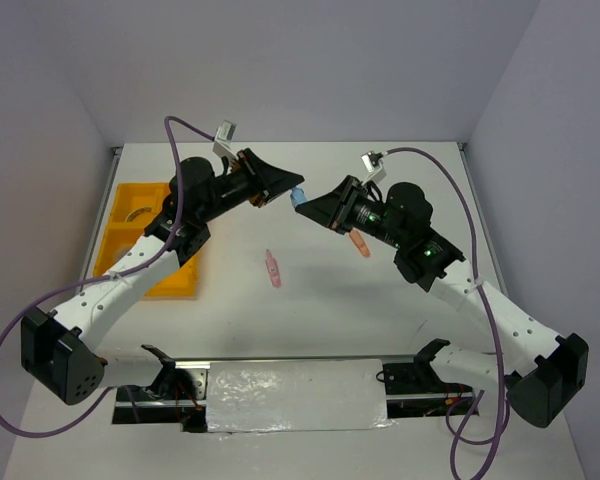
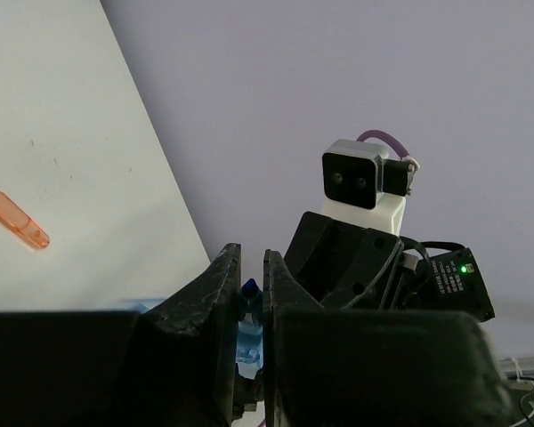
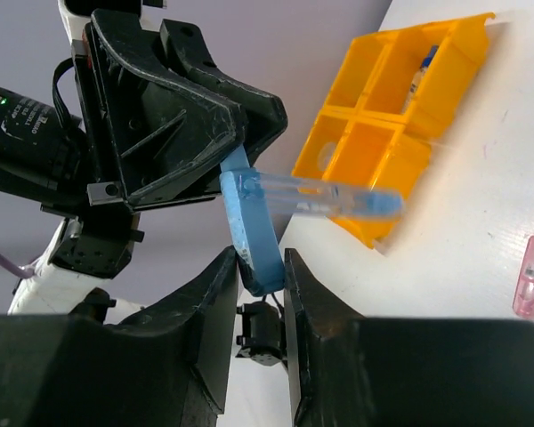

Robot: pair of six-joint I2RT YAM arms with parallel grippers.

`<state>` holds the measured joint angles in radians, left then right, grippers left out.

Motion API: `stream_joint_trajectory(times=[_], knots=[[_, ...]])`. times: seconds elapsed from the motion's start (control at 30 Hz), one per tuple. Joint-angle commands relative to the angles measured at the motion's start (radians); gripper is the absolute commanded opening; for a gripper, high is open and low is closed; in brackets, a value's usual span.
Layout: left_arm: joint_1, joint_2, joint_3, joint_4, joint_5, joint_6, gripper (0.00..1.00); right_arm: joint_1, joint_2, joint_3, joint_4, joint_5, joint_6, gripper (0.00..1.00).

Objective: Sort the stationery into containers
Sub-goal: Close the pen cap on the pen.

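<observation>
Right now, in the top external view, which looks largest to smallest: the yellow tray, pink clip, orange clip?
1. yellow tray, clearly the largest.
2. pink clip.
3. orange clip. It looks shorter, but the right arm may hide part of it, so pink versus orange is unsure.

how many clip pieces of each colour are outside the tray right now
blue clip: 1
pink clip: 1
orange clip: 1
total: 3
</observation>
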<state>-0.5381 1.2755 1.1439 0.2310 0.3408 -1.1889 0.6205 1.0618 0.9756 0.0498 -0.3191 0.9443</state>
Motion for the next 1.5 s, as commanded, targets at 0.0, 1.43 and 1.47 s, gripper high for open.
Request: stream_joint_trajectory(times=[0.0,1.43,1.47], knots=[[-0.014,-0.016,-0.004,0.062,0.018,-0.005,0.0,-0.002,0.015,0.049,0.078,-0.006,-0.002,0.06],[-0.111,-0.041,-0.079,-0.162,-0.158,-0.643,0.99,-0.01,0.124,0.316,-0.469,0.175,-0.179,0.0],[-0.111,-0.035,-0.084,-0.145,-0.18,-0.655,0.99,-0.008,0.125,0.314,-0.453,0.166,-0.173,0.0]])
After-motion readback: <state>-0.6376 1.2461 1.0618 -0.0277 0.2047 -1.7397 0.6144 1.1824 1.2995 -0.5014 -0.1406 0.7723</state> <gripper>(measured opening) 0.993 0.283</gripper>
